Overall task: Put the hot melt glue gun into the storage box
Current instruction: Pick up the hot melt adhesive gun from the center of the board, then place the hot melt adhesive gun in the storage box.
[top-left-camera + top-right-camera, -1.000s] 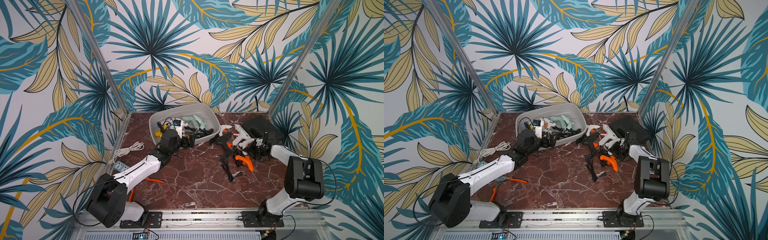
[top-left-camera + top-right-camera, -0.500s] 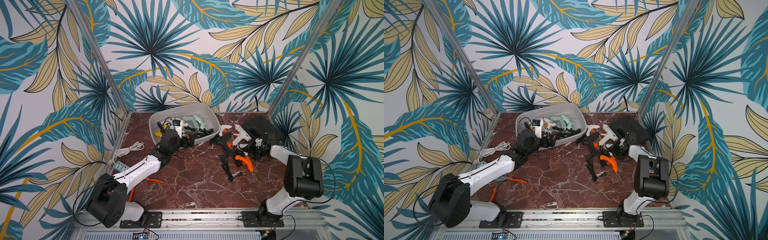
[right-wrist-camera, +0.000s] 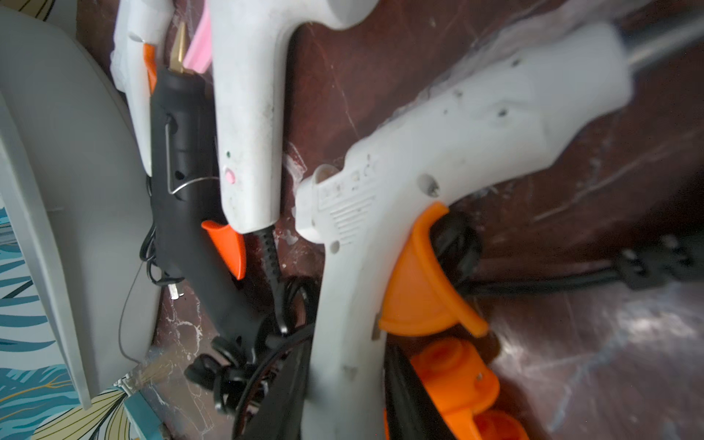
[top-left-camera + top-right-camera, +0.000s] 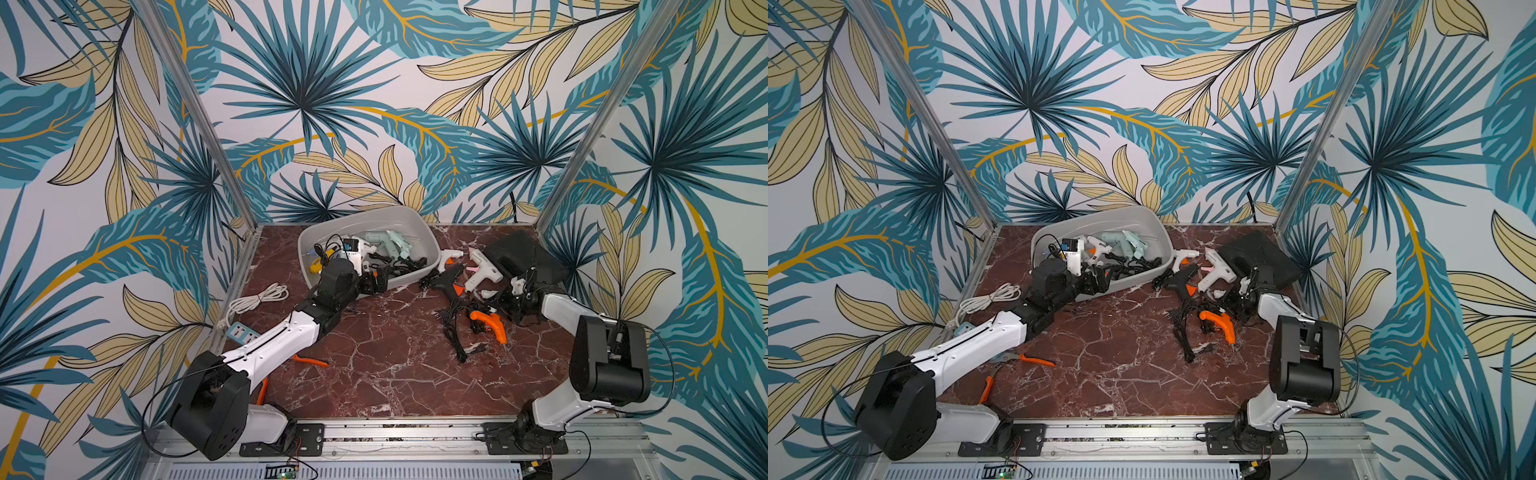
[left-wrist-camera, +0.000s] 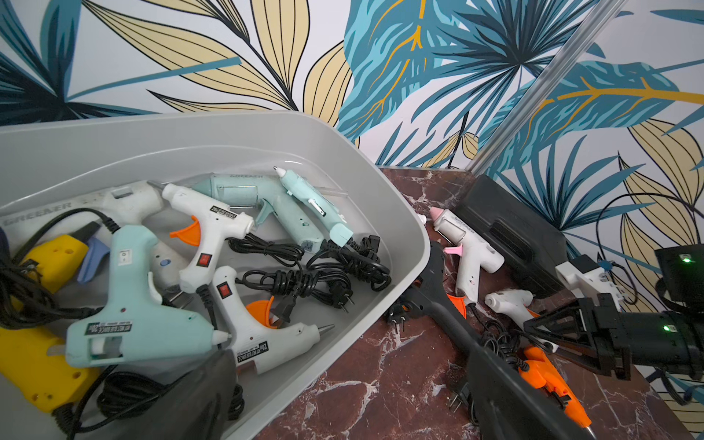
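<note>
Storage box [image 4: 386, 218] rear-ctr; loose glue guns [image 4: 482, 272] just R, case [image 4: 519, 253] behind them.

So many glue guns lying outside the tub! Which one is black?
The black glue gun with the orange trigger, lying just beside the grey storage box. The other loose ones are white guns, plus one all-orange gun.
</note>
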Robot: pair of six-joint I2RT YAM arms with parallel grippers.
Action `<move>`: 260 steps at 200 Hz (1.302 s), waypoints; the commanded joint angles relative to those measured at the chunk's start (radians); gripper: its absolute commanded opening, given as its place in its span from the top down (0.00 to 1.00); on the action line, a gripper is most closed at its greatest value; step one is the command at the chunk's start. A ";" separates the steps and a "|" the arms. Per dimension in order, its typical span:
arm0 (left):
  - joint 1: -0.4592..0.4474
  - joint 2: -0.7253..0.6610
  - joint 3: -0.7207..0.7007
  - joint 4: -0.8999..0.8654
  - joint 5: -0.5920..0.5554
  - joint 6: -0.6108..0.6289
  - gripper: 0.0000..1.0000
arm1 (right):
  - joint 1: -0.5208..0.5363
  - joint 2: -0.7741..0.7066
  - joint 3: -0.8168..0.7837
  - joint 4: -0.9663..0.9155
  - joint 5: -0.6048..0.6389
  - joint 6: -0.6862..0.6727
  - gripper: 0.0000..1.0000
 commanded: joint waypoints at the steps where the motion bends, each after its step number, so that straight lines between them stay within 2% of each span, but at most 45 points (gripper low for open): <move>1: 0.000 -0.035 0.025 -0.058 -0.019 -0.023 0.00 | -0.001 -0.135 -0.025 -0.060 0.030 -0.053 0.95; 61: -0.001 -0.047 0.108 -0.148 0.033 -0.063 0.00 | 0.015 -0.426 -0.052 -0.011 -0.079 -0.121 1.00; 101: -0.001 -0.034 0.182 -0.204 0.102 -0.069 0.00 | 0.054 -0.513 -0.053 0.079 -0.178 -0.138 1.00; 143: 0.000 -0.021 0.274 -0.254 0.226 -0.089 0.00 | 0.147 -0.597 -0.022 0.148 -0.226 -0.184 1.00; 222: -0.002 0.056 0.476 -0.361 0.595 -0.109 0.00 | 0.340 -0.552 0.100 0.185 -0.238 -0.241 1.00; 260: -0.015 0.101 0.528 -0.360 0.717 -0.120 0.00 | 0.421 -0.483 0.160 0.190 -0.238 -0.276 1.00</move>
